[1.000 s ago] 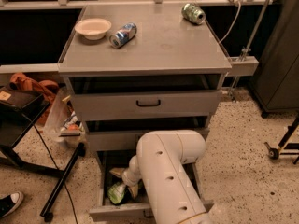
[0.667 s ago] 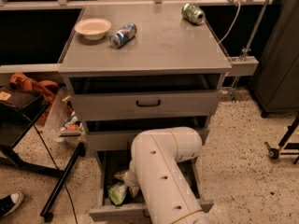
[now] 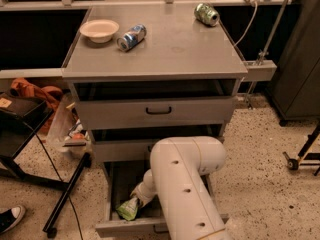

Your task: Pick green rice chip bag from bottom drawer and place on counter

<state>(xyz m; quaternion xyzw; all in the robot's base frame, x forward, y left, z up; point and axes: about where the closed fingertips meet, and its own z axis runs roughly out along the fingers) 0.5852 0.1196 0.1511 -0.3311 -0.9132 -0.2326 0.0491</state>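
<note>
The green rice chip bag (image 3: 127, 210) stands inside the open bottom drawer (image 3: 125, 227), towards its front left. My white arm (image 3: 185, 184) bends down from the right into that drawer and hides much of its inside. My gripper (image 3: 136, 198) is at the top of the bag and touches it. The counter (image 3: 175, 54) is the grey top of the cabinet, well above the gripper.
On the counter lie a cream bowl (image 3: 99, 30), a blue can (image 3: 131, 37) on its side and a green can (image 3: 206, 14) at the back right. The top drawer (image 3: 158, 111) and the middle drawer (image 3: 120, 149) are pulled out a little. A black stand leg (image 3: 65, 194) crosses the floor on the left.
My arm has shifted slightly over the bottom drawer and the gripper has closed in on the top of the bag. The bag stays in the drawer in about the same place.
</note>
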